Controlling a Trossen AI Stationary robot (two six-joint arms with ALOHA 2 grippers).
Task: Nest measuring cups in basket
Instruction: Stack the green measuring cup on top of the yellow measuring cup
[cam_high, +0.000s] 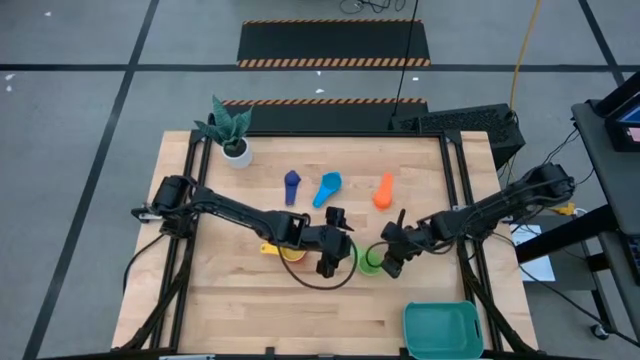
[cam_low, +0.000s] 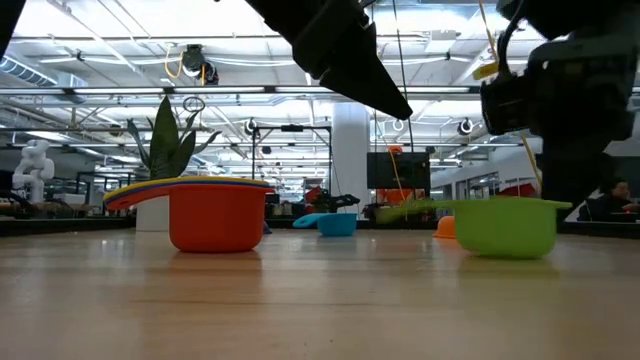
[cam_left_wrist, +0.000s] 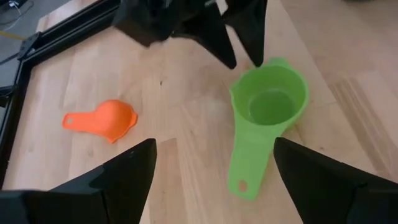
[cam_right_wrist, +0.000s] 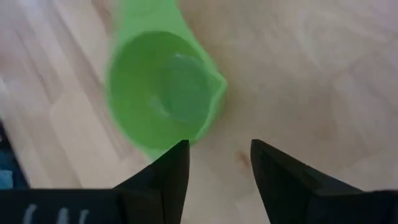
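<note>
Currently at lower centre of the high view, the right claw (cam_high: 392, 262) hovers beside the green cup (cam_high: 371, 261), fingers apart with nothing between them, while the left claw (cam_high: 334, 255), fingers spread and empty, hangs just left of it. Judged step: picking up the green cup for nesting. Next move needs the fingers astride its rim; the basket (cam_high: 443, 331) waits at lower right of the tabletop (cam_high: 230, 300).

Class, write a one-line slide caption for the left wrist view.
Green measuring cup between two open grippers, orange cup lying aside.

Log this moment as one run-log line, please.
right gripper: open, at green cup rim | left gripper: open, beside it | basket: empty
</note>
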